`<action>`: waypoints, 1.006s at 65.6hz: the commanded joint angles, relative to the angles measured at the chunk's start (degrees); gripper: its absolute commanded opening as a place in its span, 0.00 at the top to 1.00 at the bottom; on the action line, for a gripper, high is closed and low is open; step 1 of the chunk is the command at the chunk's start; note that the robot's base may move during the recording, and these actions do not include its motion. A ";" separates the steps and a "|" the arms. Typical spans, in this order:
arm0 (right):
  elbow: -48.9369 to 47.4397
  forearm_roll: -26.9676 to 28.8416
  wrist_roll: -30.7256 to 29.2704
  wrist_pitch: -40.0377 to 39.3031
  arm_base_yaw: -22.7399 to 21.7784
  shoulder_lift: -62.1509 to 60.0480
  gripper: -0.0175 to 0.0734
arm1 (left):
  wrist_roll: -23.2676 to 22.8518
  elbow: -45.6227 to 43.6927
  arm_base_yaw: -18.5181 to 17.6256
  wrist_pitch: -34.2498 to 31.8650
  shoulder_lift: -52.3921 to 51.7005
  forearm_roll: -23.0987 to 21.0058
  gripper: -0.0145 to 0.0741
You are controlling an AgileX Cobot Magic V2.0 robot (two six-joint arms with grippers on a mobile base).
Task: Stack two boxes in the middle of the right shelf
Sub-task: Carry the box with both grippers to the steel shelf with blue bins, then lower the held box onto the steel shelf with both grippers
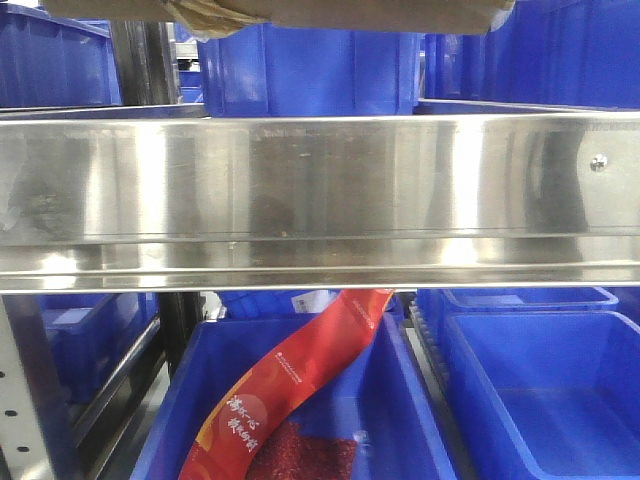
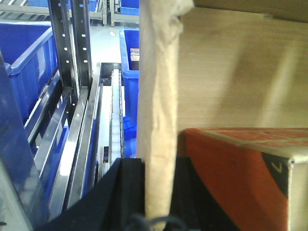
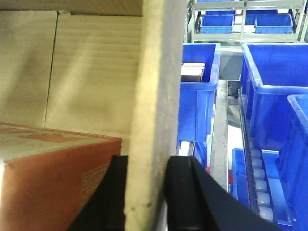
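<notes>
Front view: we see the steel shelf lip (image 1: pixel 320 200), with a cardboard box (image 1: pixel 280 12) at the top edge. Left wrist view: our left tool (image 2: pixel 158 192) pinches a cardboard flap (image 2: pixel 159 96); an orange box (image 2: pixel 240 178) lies beside it. Right wrist view: our right tool (image 3: pixel 147 192) pinches a box wall (image 3: pixel 154 96).

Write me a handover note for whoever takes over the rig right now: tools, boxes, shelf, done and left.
Left tool: shut on a flap of the cardboard box.
Right tool: shut on the flap at the box's other side.
In the front view the box is at the top edge, above the steel shelf.
An orange-printed box sits inside or beside the carried box; which, I cannot tell.
Done: box lifted by both tools.
Left: set it on the shelf, confirm the stack.
</notes>
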 commanded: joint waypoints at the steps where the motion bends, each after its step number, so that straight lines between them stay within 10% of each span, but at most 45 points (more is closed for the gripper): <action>1: -0.36 -3.30 0.40 -0.75 -0.96 -1.07 0.99 | -0.07 -0.83 0.31 -0.92 -1.11 4.40 0.96; 32: -17.19 -1.78 3.41 23.19 -0.96 11.72 0.96 | 2.28 -12.24 0.31 12.87 12.17 -2.25 0.96; 59: -20.57 4.82 1.74 25.84 -0.96 19.62 0.96 | 3.74 -13.14 0.31 14.29 17.53 -3.65 0.96; 66: -20.57 4.66 -1.46 26.09 -0.96 20.57 0.84 | 3.74 -13.14 0.31 14.29 18.03 -4.04 0.83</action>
